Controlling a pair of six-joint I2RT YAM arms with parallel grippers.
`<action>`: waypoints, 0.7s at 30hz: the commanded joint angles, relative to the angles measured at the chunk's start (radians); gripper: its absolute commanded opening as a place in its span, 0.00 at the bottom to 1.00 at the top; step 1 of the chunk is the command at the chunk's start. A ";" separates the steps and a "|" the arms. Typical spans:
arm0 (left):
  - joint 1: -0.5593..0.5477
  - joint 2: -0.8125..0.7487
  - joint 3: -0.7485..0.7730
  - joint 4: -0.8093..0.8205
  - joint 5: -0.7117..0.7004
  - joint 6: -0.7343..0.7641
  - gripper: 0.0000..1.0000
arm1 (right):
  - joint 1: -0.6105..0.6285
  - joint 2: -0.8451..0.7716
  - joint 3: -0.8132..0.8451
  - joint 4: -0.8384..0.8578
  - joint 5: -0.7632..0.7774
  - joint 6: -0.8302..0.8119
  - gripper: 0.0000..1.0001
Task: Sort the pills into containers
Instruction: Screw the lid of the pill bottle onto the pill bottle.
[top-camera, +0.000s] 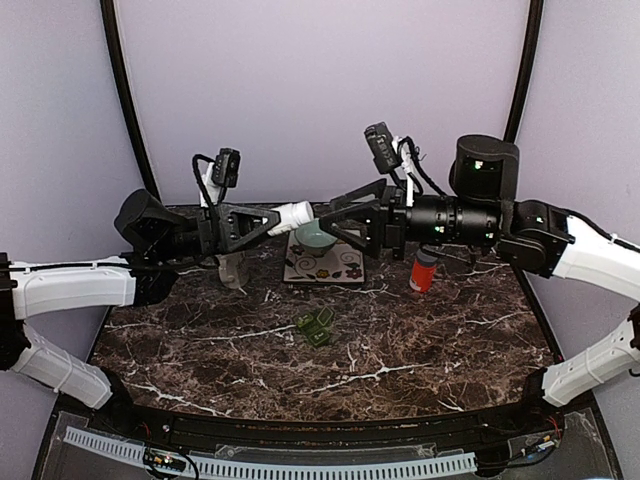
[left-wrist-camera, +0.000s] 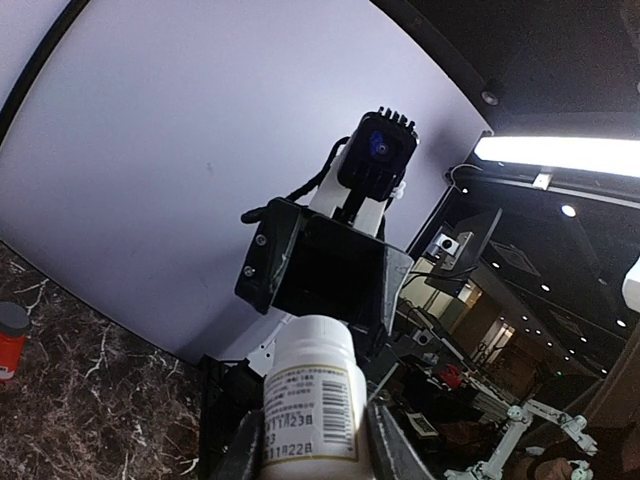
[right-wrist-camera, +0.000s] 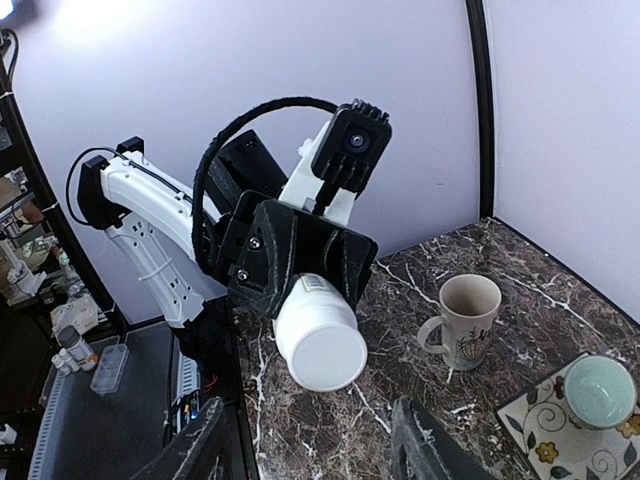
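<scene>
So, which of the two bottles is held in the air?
The white labelled plastic bottle, clamped in the left gripper; the orange bottle stands upright on the marble table.

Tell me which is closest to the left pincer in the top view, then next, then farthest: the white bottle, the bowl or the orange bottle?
1. white bottle: held right in the left pincer.
2. bowl: just to the pincer's right and lower down.
3. orange bottle: far off to the right.
</scene>
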 joint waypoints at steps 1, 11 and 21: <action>0.004 0.042 0.053 0.223 0.121 -0.179 0.00 | 0.010 0.019 0.037 0.040 -0.030 -0.031 0.55; 0.004 0.107 0.079 0.307 0.167 -0.257 0.00 | 0.016 0.053 0.070 0.030 -0.047 -0.039 0.55; 0.004 0.123 0.092 0.293 0.181 -0.249 0.00 | 0.029 0.089 0.112 0.006 -0.046 -0.056 0.55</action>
